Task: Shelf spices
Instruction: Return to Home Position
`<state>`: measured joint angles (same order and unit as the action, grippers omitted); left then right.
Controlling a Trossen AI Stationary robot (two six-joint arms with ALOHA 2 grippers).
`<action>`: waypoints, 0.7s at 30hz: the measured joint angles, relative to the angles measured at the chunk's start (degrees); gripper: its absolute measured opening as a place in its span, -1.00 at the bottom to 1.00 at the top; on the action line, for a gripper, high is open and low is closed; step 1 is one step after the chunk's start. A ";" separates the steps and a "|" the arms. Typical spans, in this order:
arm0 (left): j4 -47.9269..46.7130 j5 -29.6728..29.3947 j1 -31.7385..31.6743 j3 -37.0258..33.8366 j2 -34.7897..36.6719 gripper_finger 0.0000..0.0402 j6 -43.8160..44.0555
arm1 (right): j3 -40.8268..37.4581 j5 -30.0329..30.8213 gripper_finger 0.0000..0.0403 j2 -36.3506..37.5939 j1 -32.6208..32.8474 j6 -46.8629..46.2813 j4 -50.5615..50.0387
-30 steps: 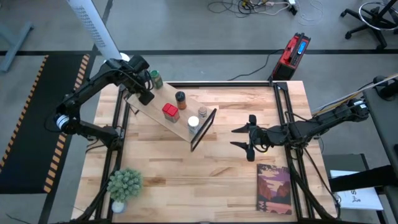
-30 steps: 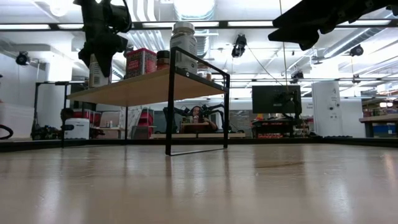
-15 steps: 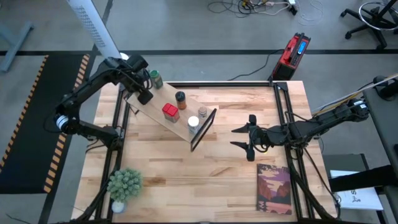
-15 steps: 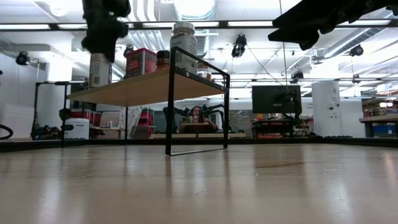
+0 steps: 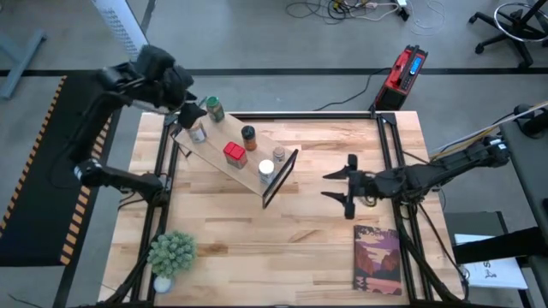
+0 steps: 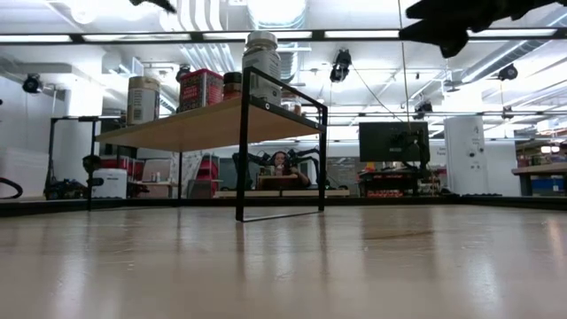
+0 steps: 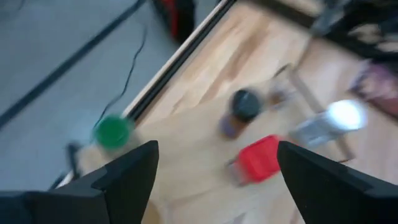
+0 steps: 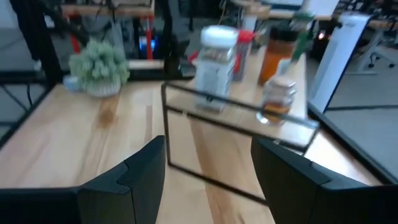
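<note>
High view: shelf (image 5: 214,144), slanted across the table's far-left part, carries all six spices (image 5: 234,153). They are small rigid jars and a tin, probably light and smooth-sided, and are best taken across the body below the lid. Left gripper (image 7: 216,152) is spread and empty above the shelf's far end. Right gripper (image 5: 336,186) is spread and empty, apart from the frame end.

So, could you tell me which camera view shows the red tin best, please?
The low view: the red tin stands large and side-on atop the shelf. The high view shows its top and part of its side, from above. The left wrist view shows it obliquely, without detail; the right wrist view at most a red sliver behind the white-lidded jar.
</note>
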<state>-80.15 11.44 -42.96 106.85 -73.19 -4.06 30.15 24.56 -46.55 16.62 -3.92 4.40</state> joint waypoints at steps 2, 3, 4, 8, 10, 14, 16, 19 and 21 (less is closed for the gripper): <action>1.69 0.11 3.57 0.41 2.02 0.55 1.33 | 0.00 0.03 0.06 2.88 0.00 -0.74 -2.29; 2.51 0.15 5.53 0.32 3.14 0.53 1.92 | 0.00 0.02 0.06 4.26 0.00 -1.27 -3.73; 3.63 0.16 7.61 -0.06 4.44 0.52 2.74 | 0.00 0.02 0.06 5.55 0.00 -1.99 -5.04; 10.30 0.04 17.37 -4.62 10.59 0.44 8.39 | 0.00 0.00 0.06 9.60 0.00 -4.56 -9.80; 15.35 -0.69 22.71 -8.79 13.86 0.41 11.00 | -0.17 -0.21 0.06 11.29 0.00 -4.14 -10.01; 26.63 -5.01 32.57 -19.20 19.85 0.35 15.11 | -1.98 -1.01 0.06 14.37 0.04 -1.24 -8.03; 32.08 -7.55 36.73 -24.68 22.35 0.32 15.78 | -3.49 -1.00 0.06 15.71 0.05 -1.10 -8.01; 38.90 -10.22 41.57 -32.46 25.04 0.28 16.56 | -6.20 -0.99 0.06 17.91 0.39 -1.24 -7.61; 43.57 -10.53 44.09 -37.65 26.09 0.26 16.62 | -8.75 -1.01 0.06 19.96 0.42 -0.96 -5.55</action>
<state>-36.58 0.91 1.12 69.21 -47.10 12.56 21.40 23.55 -26.59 17.04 -4.88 -1.16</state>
